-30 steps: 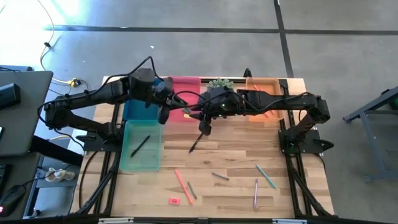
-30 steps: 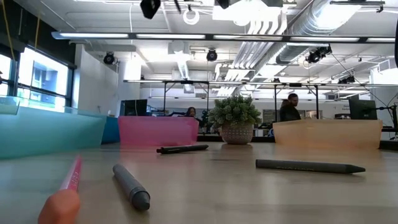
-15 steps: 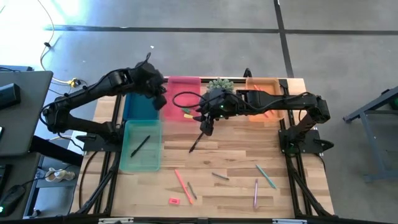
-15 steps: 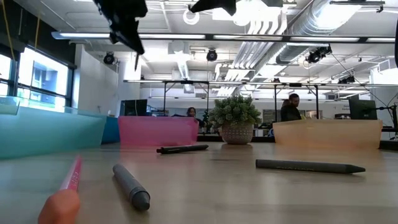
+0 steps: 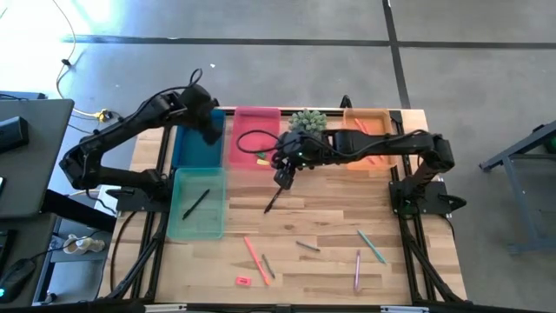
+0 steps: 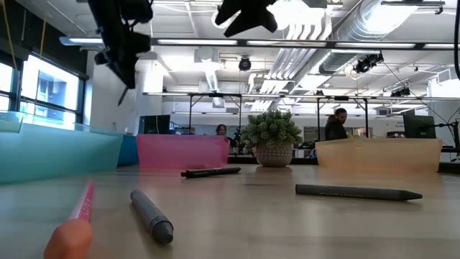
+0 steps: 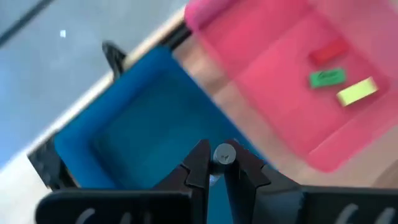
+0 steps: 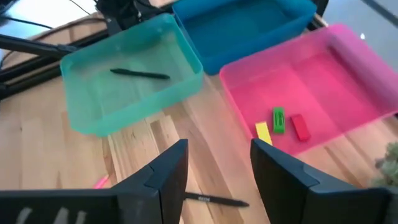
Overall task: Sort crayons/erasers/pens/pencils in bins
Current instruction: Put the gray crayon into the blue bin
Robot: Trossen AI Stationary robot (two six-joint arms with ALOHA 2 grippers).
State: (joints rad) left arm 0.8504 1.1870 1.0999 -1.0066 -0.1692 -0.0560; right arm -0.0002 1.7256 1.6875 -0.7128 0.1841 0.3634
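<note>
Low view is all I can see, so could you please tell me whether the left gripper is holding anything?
Observer: Yes, the left gripper is shut on a grey stick, above the blue bin.
Operator: Thank you. What is inside the pink bin?
Observer: The pink bin holds a red eraser, a green eraser and a yellow eraser.
Operator: And the right gripper?
Observer: The right gripper is open and empty, above a black pen lying on the table.
</note>
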